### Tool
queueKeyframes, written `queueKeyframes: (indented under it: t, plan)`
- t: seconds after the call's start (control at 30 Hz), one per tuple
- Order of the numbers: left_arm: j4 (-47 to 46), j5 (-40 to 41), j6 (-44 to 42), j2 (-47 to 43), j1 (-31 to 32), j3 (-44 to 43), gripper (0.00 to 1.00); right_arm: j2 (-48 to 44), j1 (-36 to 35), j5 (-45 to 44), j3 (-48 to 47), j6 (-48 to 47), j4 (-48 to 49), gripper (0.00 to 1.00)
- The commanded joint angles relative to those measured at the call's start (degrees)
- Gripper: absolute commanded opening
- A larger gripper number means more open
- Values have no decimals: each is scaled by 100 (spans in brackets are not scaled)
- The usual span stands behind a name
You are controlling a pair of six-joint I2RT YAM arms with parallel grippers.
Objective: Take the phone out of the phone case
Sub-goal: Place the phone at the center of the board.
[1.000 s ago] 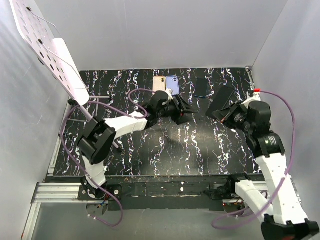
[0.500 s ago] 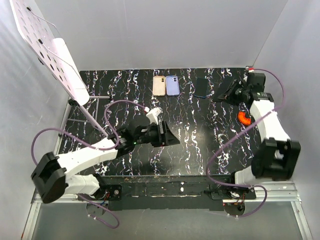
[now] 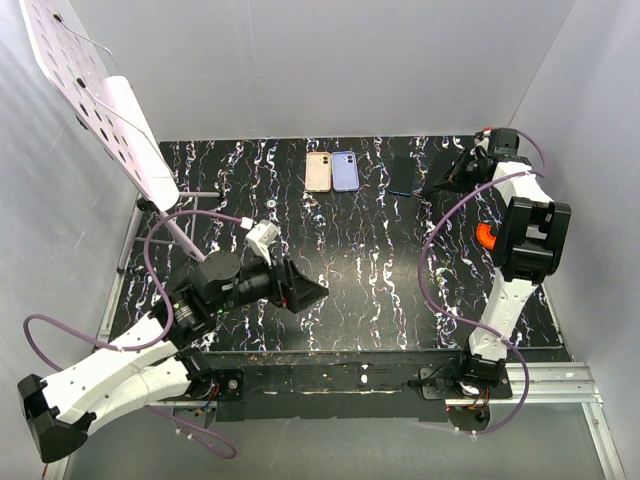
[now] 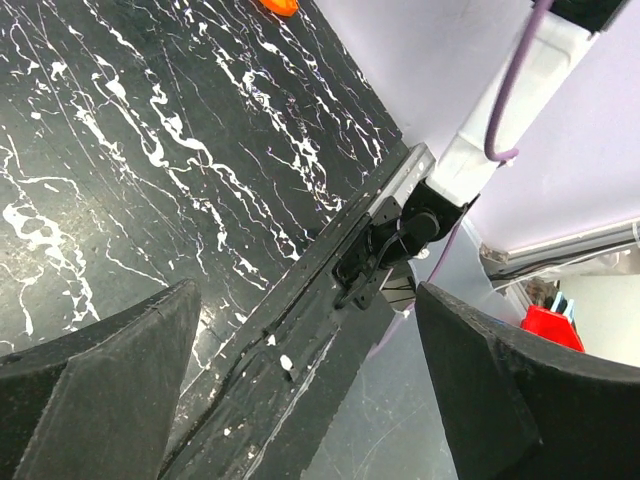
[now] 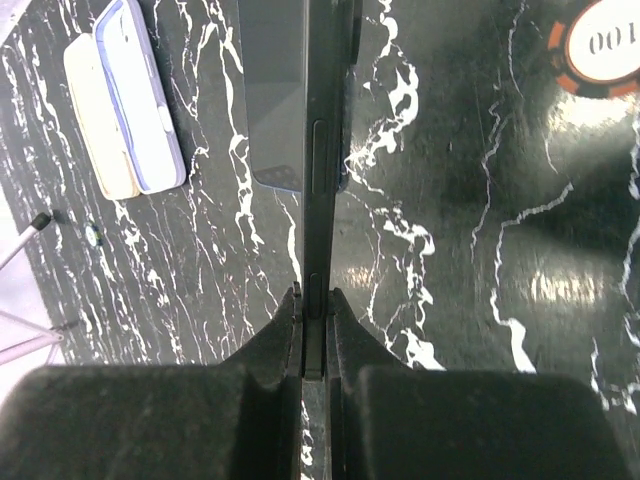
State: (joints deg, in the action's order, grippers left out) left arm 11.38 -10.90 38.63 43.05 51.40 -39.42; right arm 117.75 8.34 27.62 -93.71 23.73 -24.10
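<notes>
Phone [image 5: 322, 150] has travelled to far-right corner, clamped in right pincer [image 5: 315, 300].

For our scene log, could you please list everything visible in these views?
beige phone: 1, beige, table's far centre
lavender phone: 1, lavender, beside it
dark phone: 1, black, flat, far right
dark slab: 1, black, held edge-on, phone or case unclear
disc: 1, orange-white, right side
perforated board: 1, white, far left
table: 1, black, white-veined
left gripper: 1, black, open, empty
right gripper: 1, black, shut on dark slab
</notes>
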Motion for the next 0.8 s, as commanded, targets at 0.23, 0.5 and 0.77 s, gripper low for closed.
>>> queueKeyframes:
  t: [0.23,0.5,0.77]
  plan:
    - [532,623,-575,-700,11,48,89,1161,186,1501,-973,-262,56,1]
    - [576,940,-611,-815,11,-75,89,1926,238,1712,-1878,-632,-876,1]
    - [550,1002,-629,-561,11,-198,90,2409,247,1642,-2634,-553,-1474,20]
